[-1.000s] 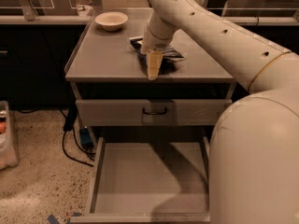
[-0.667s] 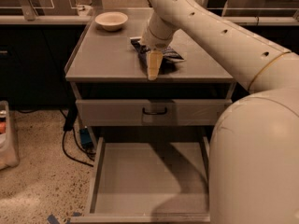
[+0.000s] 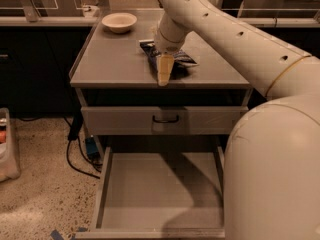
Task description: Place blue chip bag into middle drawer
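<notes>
The blue chip bag (image 3: 183, 59) lies crumpled on the grey cabinet top (image 3: 112, 59), right of centre. My gripper (image 3: 163, 79) hangs from the cream arm (image 3: 225, 34) and points down at the bag's left front part, near the top's front edge. It covers part of the bag. The middle drawer (image 3: 150, 189) stands pulled out below, low in the view, with a bare grey floor and low side walls. Nothing lies in it.
A cream round bowl (image 3: 119, 21) sits at the back left of the cabinet top. A shut grey drawer front with a black handle (image 3: 165, 119) is just under the top. Black cables (image 3: 75, 149) and a pale bin (image 3: 7, 144) are on the floor at left.
</notes>
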Motion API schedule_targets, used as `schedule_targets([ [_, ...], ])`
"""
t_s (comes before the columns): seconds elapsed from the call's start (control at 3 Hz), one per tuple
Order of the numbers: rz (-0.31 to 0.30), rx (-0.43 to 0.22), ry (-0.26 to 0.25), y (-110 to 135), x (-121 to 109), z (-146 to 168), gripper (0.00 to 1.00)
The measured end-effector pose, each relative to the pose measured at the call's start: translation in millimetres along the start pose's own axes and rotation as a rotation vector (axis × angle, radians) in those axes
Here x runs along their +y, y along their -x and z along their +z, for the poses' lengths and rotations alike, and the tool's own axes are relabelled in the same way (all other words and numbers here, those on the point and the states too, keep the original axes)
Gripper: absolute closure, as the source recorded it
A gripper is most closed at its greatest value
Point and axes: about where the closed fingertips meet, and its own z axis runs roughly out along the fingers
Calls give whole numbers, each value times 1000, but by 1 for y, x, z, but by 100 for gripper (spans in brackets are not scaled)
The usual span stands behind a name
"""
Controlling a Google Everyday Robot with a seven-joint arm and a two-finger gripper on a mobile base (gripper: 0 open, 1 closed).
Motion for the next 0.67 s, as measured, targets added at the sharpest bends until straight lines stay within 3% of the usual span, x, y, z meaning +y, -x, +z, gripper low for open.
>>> schedule_targets([
  [0.67, -1, 1, -1, 1, 1, -3, 0],
])
